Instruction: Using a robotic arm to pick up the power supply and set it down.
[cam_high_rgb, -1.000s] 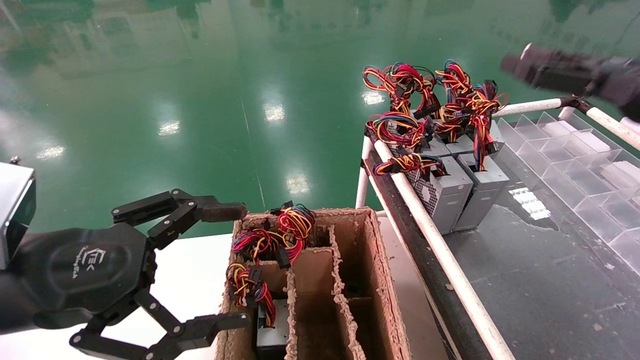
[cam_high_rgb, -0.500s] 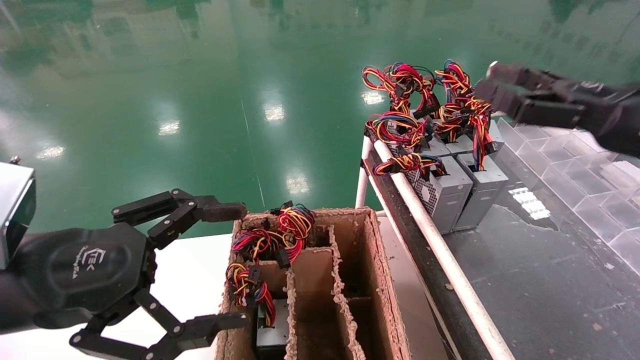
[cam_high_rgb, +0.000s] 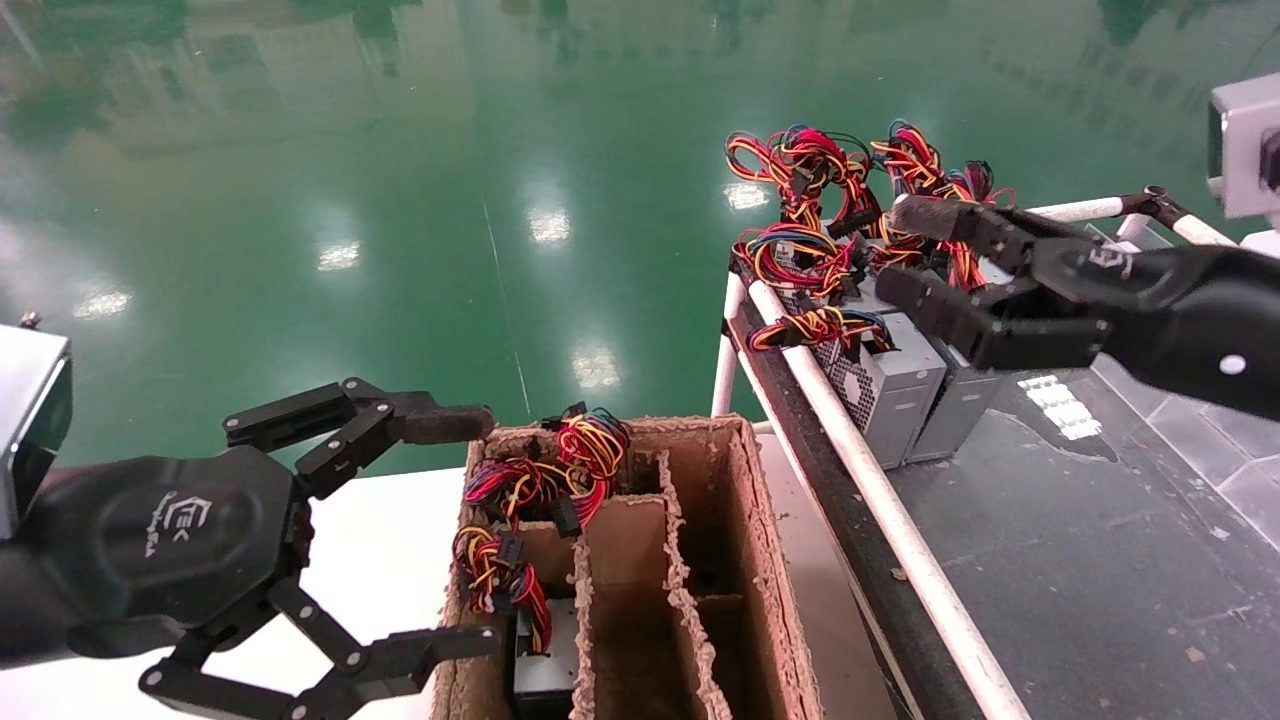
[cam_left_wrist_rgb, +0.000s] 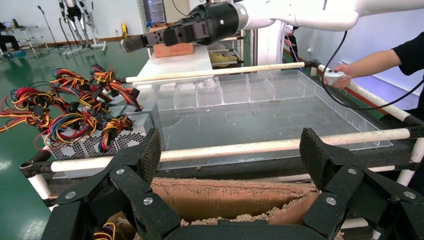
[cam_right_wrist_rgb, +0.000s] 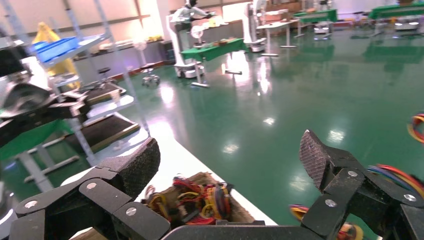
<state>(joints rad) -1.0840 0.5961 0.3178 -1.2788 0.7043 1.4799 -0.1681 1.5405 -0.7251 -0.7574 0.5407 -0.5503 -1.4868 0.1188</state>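
Observation:
Several grey power supplies (cam_high_rgb: 895, 385) stand in a cluster at the far left end of the dark-topped table (cam_high_rgb: 1080, 560), their red, yellow and black wire bundles (cam_high_rgb: 810, 190) sticking up. My right gripper (cam_high_rgb: 898, 250) hangs open just above and beside this cluster, fingers (cam_high_rgb: 940, 220) spread above the wires, holding nothing. The left wrist view shows the same cluster (cam_left_wrist_rgb: 95, 142) and the right arm's gripper (cam_left_wrist_rgb: 150, 39) over it. My left gripper (cam_high_rgb: 470, 530) is parked open beside the cardboard box (cam_high_rgb: 760, 560). Several more power supplies sit in that box.
A white pipe rail (cam_high_rgb: 860, 470) edges the dark table. Clear plastic divider bins (cam_left_wrist_rgb: 240, 90) line its far side. The cardboard box has several slots and stands on a white table (cam_high_rgb: 380, 560). A person's hand with a controller (cam_left_wrist_rgb: 340, 76) is by the rail.
My right gripper has moved to the left from above the table's far corner to the power supply cluster. The left gripper has not moved.

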